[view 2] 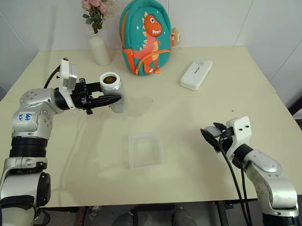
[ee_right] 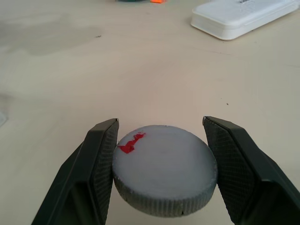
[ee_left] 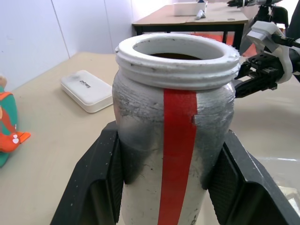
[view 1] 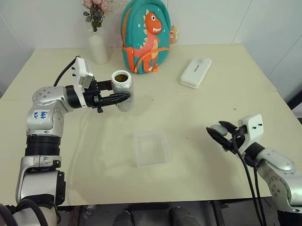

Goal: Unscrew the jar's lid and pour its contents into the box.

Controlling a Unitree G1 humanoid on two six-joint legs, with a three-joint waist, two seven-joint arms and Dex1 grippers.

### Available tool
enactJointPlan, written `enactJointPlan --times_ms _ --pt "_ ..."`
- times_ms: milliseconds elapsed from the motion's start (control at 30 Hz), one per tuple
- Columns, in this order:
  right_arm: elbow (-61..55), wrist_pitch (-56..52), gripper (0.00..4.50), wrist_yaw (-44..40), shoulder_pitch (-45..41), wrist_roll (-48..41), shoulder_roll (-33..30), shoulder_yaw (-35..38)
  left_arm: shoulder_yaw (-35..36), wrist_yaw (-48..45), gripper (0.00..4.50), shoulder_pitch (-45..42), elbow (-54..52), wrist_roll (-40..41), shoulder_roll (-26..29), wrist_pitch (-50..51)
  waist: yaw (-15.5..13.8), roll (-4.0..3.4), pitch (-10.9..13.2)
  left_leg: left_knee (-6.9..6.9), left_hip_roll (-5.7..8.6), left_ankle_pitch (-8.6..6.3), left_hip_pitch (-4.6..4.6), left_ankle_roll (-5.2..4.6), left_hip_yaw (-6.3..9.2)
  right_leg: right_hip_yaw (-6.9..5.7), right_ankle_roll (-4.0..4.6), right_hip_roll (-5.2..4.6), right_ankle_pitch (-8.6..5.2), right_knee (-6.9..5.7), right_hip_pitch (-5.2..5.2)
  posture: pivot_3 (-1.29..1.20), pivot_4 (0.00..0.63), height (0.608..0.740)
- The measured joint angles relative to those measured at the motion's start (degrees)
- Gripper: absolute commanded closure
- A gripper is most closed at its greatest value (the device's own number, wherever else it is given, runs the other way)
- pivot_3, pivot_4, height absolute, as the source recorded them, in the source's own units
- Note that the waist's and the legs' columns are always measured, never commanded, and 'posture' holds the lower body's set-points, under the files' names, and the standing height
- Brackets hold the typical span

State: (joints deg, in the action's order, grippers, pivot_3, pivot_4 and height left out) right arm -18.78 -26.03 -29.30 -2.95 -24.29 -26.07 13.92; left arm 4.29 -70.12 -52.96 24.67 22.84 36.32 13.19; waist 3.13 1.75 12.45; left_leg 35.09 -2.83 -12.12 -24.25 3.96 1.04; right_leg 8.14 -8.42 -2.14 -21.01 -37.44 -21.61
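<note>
My left gripper [view 1: 125, 97] is shut on the jar [view 1: 123, 86], holding it upright and open-mouthed above the table, left of centre. In the left wrist view the jar [ee_left: 173, 140] has a red strip down its side and sits between the black fingers [ee_left: 101, 183]. Brown contents [view 1: 121, 77] show inside its mouth. At the right, low over the table, my right gripper [view 1: 217, 134] is shut on the lid [ee_right: 164, 168], a grey ribbed cap with a small red mark. The box [view 1: 151, 135], a shallow clear tray, lies on the table between the two arms.
Along the back of the table stand a white vase [view 1: 97, 45] with pink flowers and a teal dinosaur backpack [view 1: 144, 36]. A white oblong case [view 1: 195, 72] lies at the back right. The table's front edge runs just below the box.
</note>
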Motion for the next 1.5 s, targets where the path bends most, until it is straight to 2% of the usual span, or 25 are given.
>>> enactJointPlan --times_ms 100,267,333,467,667,767,867,1033,1233,1367,1500 --pt "3.0 1.7 1.94 0.5 0.6 1.3 2.4 -1.6 -0.5 0.0 2.51 0.0 0.4 -0.5 -0.2 -0.2 0.1 0.00 0.0 0.02 0.00 0.00 0.00 0.00 -0.04 0.03 0.00 -0.02 0.00 -0.01 0.00 0.00 0.150 0.740" --pt "4.0 4.2 1.94 0.8 0.7 2.9 2.4 -2.4 -0.8 0.0 2.51 0.0 0.4 -0.7 -0.2 -0.2 0.0 0.00 0.0 0.01 0.00 0.01 0.01 0.01 -0.01 0.02 0.00 0.00 0.00 -0.02 0.00 0.00 0.150 0.740" --pt "4.4 4.8 1.20 0.8 0.8 2.9 2.5 -2.4 -0.9 -0.1 2.51 0.0 0.4 -0.7 -0.2 -0.2 0.0 0.00 0.0 0.01 0.00 0.01 0.01 0.01 -0.02 0.02 -0.01 0.00 0.00 -0.02 0.00 0.00 0.150 0.740" --pt "4.3 4.8 0.02 0.8 1.4 2.9 2.5 -2.4 -1.0 0.0 2.51 0.0 0.4 -1.2 -0.2 -0.7 0.0 0.00 0.0 0.01 0.00 0.01 0.01 0.01 -0.02 0.02 0.00 0.00 0.00 -0.03 0.00 0.00 0.150 0.740" --pt "-0.1 6.0 0.02 -3.5 4.6 1.3 -0.6 -2.0 -2.0 0.0 2.51 -0.1 0.6 -3.7 -0.3 -4.6 -0.1 0.00 0.0 0.02 0.00 0.01 0.01 0.01 -0.02 0.02 -0.01 0.00 0.00 -0.02 0.02 0.00 0.150 0.740" --pt "-6.2 5.4 0.02 -9.4 8.7 -3.8 -5.3 -0.2 -3.1 2.4 2.51 -1.0 1.9 -8.1 -1.6 -14.7 -0.4 -0.01 0.0 0.02 0.01 0.01 0.01 0.01 0.01 0.01 -0.01 0.01 0.00 0.01 0.05 0.00 0.150 0.740" --pt "-14.2 2.1 0.02 -14.3 12.3 -12.2 -10.2 4.5 -5.4 4.6 2.51 -2.0 3.5 -14.1 -2.2 -29.3 -0.9 0.05 0.0 0.04 0.00 0.01 0.02 0.02 0.00 0.03 -0.05 0.02 0.02 0.04 0.10 0.00 0.150 0.740" --pt "-17.4 -0.4 0.02 -20.2 18.4 -18.1 -15.5 9.0 -9.3 7.1 2.51 -2.3 3.5 -21.3 -2.7 -47.2 -1.5 0.08 0.0 0.09 0.01 0.00 0.06 0.01 -0.05 0.10 -0.10 0.01 0.05 0.07 0.15 0.00 0.150 0.740" --pt "-16.4 -0.3 0.02 -21.1 16.9 -18.7 -16.3 11.3 -11.3 11.4 2.51 -0.5 1.8 -26.2 -2.3 -53.5 -1.3 0.09 0.0 0.10 0.01 0.04 0.09 -0.04 -0.07 0.15 -0.15 0.02 0.10 0.03 0.15 0.00 0.150 0.740" --pt "-14.3 -0.3 0.02 -20.9 12.9 -18.2 -16.4 9.5 -12.2 19.9 2.51 0.2 -1.2 -39.1 0.1 -62.1 -1.4 0.12 0.0 0.11 0.02 0.04 0.08 -0.04 -0.08 0.18 -0.17 0.03 0.11 0.05 0.14 0.00 0.150 0.740" --pt "-12.3 -0.3 0.02 -21.1 9.3 -17.2 -16.4 6.2 -12.6 30.0 2.51 0.4 -4.3 -50.3 -0.3 -67.3 -1.6 0.12 0.0 0.12 0.03 0.04 0.05 -0.04 -0.07 0.18 -0.17 0.02 0.11 0.05 0.14 0.00 0.150 0.740"
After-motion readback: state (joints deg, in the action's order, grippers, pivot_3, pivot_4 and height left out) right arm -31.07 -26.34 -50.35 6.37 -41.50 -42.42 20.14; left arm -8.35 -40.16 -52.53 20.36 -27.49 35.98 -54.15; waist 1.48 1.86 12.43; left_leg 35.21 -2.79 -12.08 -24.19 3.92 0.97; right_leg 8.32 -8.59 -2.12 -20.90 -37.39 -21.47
